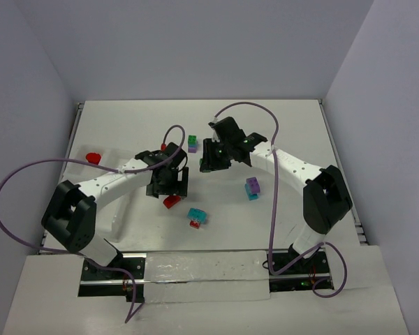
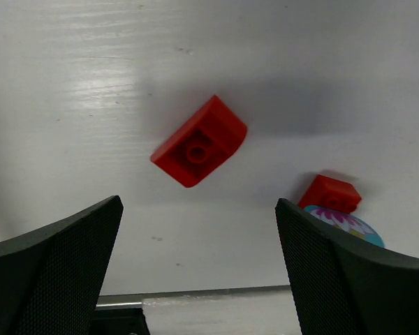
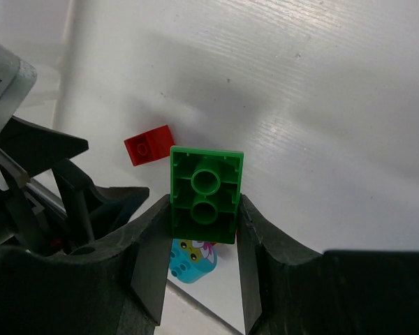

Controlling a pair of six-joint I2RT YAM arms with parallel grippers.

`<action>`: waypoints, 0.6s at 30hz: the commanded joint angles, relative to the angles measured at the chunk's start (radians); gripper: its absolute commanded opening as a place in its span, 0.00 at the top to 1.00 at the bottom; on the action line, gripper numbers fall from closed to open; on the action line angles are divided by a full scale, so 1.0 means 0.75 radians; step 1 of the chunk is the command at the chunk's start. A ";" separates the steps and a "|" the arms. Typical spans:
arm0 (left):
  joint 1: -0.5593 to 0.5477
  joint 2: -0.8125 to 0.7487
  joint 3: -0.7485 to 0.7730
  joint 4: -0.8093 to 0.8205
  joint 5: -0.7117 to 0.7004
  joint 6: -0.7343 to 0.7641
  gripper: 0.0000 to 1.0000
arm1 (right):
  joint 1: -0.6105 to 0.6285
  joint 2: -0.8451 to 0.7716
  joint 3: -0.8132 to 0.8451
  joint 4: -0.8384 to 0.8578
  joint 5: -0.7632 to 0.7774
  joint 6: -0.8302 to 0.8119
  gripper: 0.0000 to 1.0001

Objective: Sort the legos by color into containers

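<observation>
The left gripper [image 2: 197, 209] hangs over the table [image 1: 293, 132] with its fingers wide apart; a red brick [image 2: 199, 150] lies loose just ahead of them; a cyan-red pair [image 1: 196, 217] sits near it. The right gripper [image 3: 204, 216] is clamped on a green brick [image 3: 206, 195], hollow underside toward the camera; a purple-cyan pair [image 1: 252, 188] lies beside that arm; a green-purple pair [image 1: 193, 144] lies farther back.
</observation>
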 commanded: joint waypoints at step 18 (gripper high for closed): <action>-0.005 0.150 -0.106 0.323 -0.029 0.207 0.15 | 0.004 -0.049 0.023 -0.030 0.042 -0.029 1.00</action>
